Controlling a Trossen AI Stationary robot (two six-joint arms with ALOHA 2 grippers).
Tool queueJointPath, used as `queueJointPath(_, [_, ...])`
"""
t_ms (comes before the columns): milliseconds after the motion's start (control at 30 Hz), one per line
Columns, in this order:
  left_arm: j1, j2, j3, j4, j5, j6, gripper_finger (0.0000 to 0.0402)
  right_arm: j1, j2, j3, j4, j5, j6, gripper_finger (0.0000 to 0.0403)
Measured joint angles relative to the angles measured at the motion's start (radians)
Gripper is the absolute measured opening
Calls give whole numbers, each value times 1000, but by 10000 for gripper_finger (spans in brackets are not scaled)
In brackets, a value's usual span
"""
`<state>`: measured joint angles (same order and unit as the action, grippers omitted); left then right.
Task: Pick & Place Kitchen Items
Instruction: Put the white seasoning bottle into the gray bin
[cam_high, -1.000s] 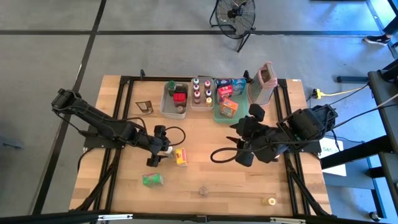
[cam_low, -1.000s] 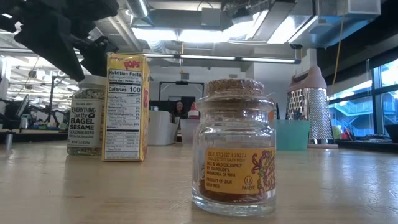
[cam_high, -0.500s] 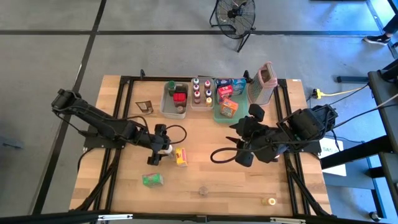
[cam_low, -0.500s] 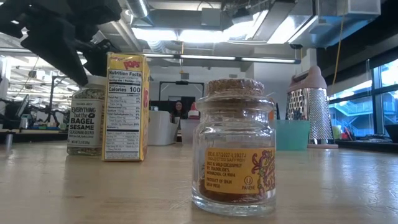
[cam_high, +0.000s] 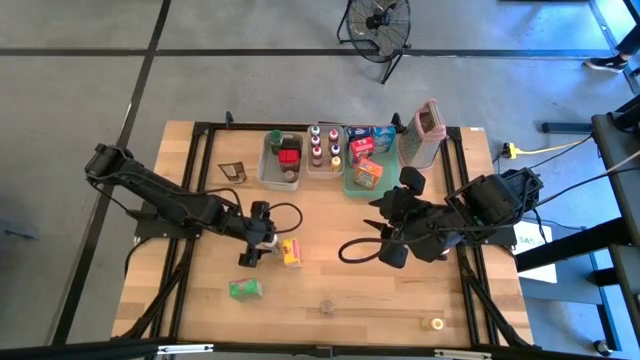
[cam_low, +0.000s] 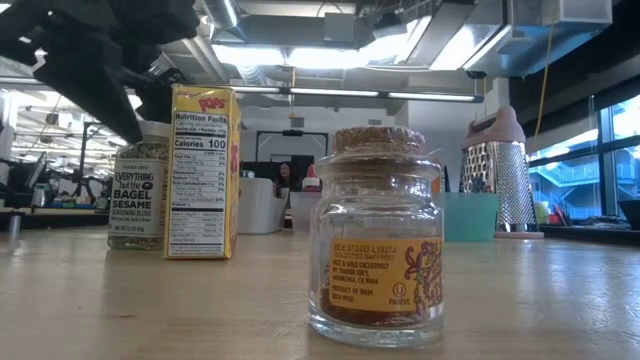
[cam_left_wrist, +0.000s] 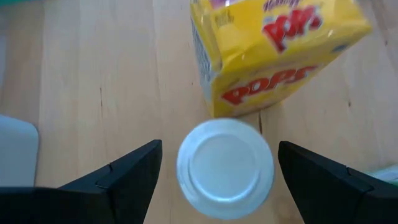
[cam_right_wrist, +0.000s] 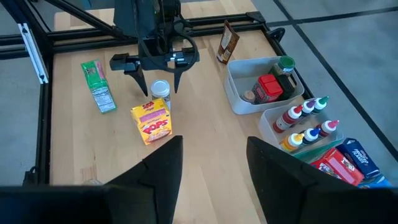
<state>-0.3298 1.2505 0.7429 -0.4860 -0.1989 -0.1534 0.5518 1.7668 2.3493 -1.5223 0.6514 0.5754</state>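
On the wooden table (cam_high: 330, 250) stand three clear tubs (cam_high: 281, 160) at the far edge, one pink-topped grater (cam_high: 423, 135) to their right, one yellow Pops box (cam_high: 291, 252), one white-capped seasoning jar (cam_left_wrist: 225, 168) touching it, one green packet (cam_high: 244, 289) and one cork-lidded jar (cam_low: 378, 235) near the front. Grey floor surrounds the table; an office shows behind. Reaching in from the left, the left gripper (cam_high: 262, 240) hangs over the seasoning jar, its fingers (cam_left_wrist: 124, 177) spread wide on either side, not touching. Right of centre, the right gripper (cam_high: 383, 226) waits, half parted, holding nothing.
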Motion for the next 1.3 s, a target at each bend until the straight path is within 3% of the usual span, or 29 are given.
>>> queueJointPath(267, [24,1,0,-4,22,-7,305,0,0,0,0,0,-1,180])
queueJointPath(700, [67,25,0,-2,102,7,204,0,0,0,0,0,-8,180])
queueJointPath(1067, [66,15,0,-17,105,-20,204,-1,0,0,0,0,-16,180])
queueJointPath(1300, [78,-59,52,-193,71,-35,204,-2,0,0,0,13,-42,180])
